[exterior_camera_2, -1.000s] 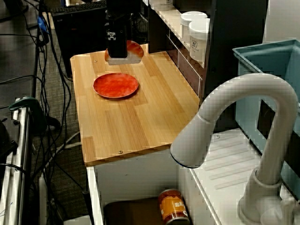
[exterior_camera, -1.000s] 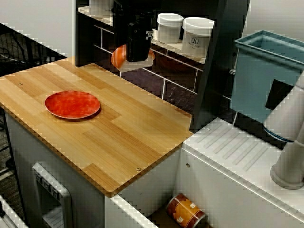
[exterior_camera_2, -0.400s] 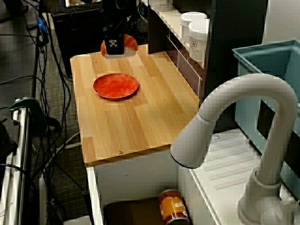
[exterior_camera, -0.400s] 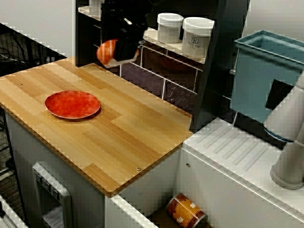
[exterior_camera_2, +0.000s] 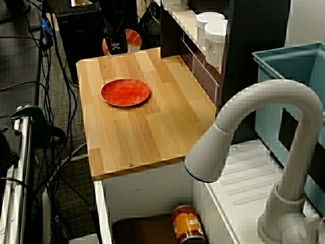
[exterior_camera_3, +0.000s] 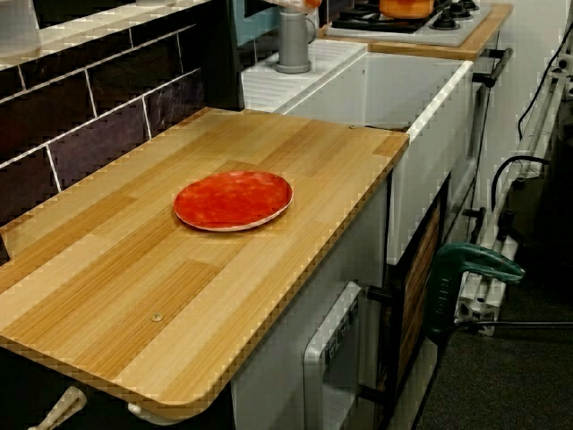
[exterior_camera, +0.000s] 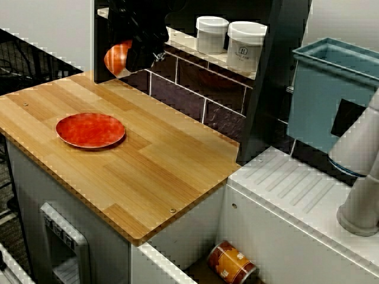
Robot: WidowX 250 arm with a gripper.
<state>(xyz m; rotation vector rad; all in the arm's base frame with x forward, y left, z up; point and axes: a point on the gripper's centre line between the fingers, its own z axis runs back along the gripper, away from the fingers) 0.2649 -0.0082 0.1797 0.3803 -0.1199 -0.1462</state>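
Observation:
My black gripper (exterior_camera: 127, 62) hangs above the far left back corner of the wooden counter (exterior_camera: 172, 165), in front of the dark shelf unit. It is shut on a thick orange-and-white toy, like salmon sushi, held white side down and clear of the wood. In the view from over the faucet the gripper (exterior_camera_2: 116, 47) covers the middle of the toy (exterior_camera_2: 134, 37), past the counter's far end. A flat red plate (exterior_camera: 90, 130) lies on the counter, apart from the gripper, nearer the front. The plate (exterior_camera_3: 233, 199) also shows in the view along the counter, where the gripper is out of sight.
Two white jars (exterior_camera: 228, 38) stand on the shelf above the tiled back wall. A blue bin (exterior_camera: 331, 89) and a white faucet (exterior_camera_2: 254, 132) are at the right by the ribbed drainboard (exterior_camera: 296, 189). A can (exterior_camera: 232, 263) lies in the sink. Cables (exterior_camera_2: 56, 101) hang past the counter's left edge.
The gripper has carried the orange-and-white toy left along the back wall, from in front of the shelf's middle to the counter's far left corner. The red plate has not moved.

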